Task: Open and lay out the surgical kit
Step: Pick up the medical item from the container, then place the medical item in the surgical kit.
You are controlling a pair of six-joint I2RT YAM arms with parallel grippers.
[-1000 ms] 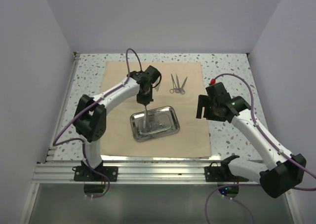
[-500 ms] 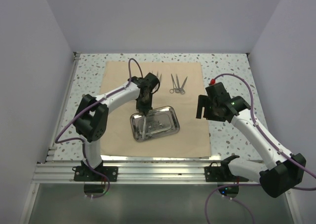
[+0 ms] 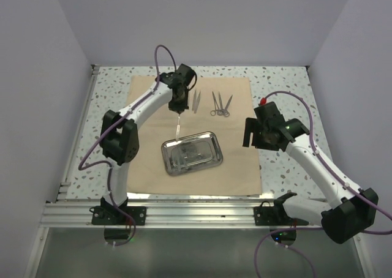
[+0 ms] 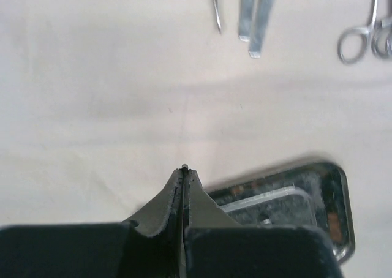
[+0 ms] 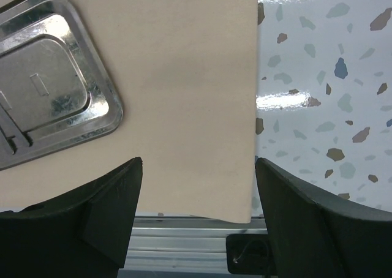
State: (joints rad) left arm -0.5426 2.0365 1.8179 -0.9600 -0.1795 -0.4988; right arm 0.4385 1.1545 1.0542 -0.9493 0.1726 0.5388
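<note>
The left arm reaches far out over the tan cloth wrap with its wrist turned down. The left end effector is pressed together on a slim metal instrument, which hangs upright from it above the cloth, just beyond the steel tray. Tweezers and scissors lie on the cloth further out. The right arm bends in over the cloth's right edge. The right end effector is spread wide and holds nothing, above the cloth and the speckled table.

Plain pale walls, speckled terrazzo table, aluminium rail
</note>
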